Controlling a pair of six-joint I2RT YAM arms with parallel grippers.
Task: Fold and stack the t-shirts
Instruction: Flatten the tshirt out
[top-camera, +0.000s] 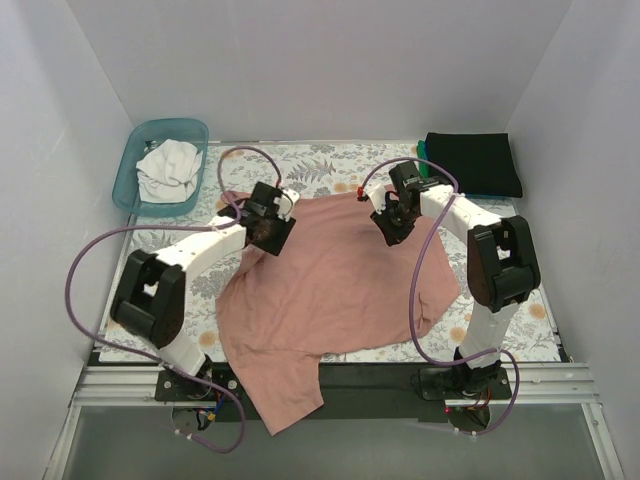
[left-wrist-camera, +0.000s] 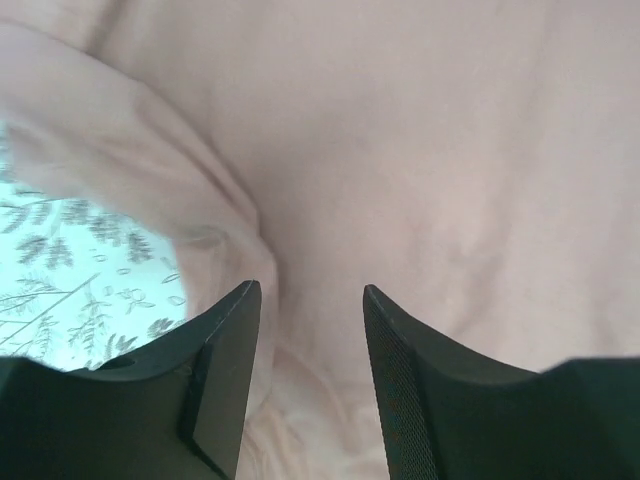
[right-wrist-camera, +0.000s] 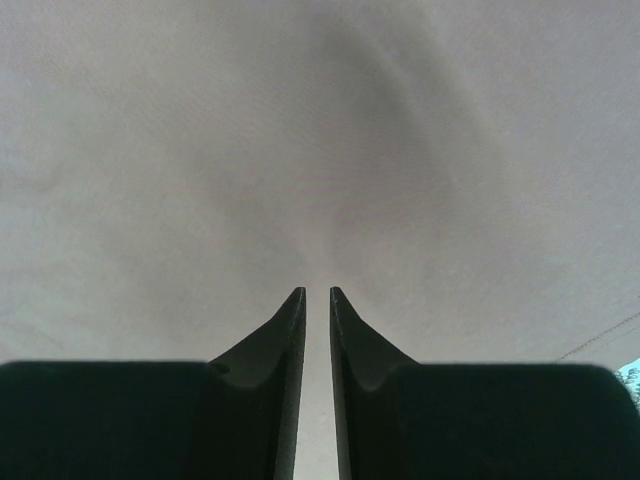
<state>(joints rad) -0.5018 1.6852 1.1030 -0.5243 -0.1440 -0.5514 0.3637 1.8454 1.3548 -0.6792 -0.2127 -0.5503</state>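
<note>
1. Far left: teal basket (top-camera: 132, 172) with a white tee (top-camera: 168, 168) bundled inside, unfolded. It sits well apart from the right arm but close to the left.
2. Left hand (top-camera: 268, 225): jaws parted with nothing between them. It sits low over the far-left edge of the pink tee (top-camera: 330, 285). The wrist view shows a rolled hem just left of the fingers, with the floral worktop (top-camera: 330, 160) showing beyond it.
3. The pink tee is spread mid-worktop, rumpled. Its long axis runs from far-right to near-left, and the near-left end droops over the front edge. The cloth lies directly under both hands and stretches toward the bases.
4. Right hand (top-camera: 393, 222): over the tee's far-right part, fingers drawn almost together with only a slit between them. A crease runs away from the tips. I cannot tell whether cloth is nipped.
5. Far right: black tee (top-camera: 472, 163), folded, with a teal-green one (top-camera: 423, 152) peeking out at its left edge. This looks like the stack begun.
6. Judgement: both hands sit in from the far edge about evenly, so the next fold likely draws that edge nearward along the long axis. The left hand needs to close on the hem first.
</note>
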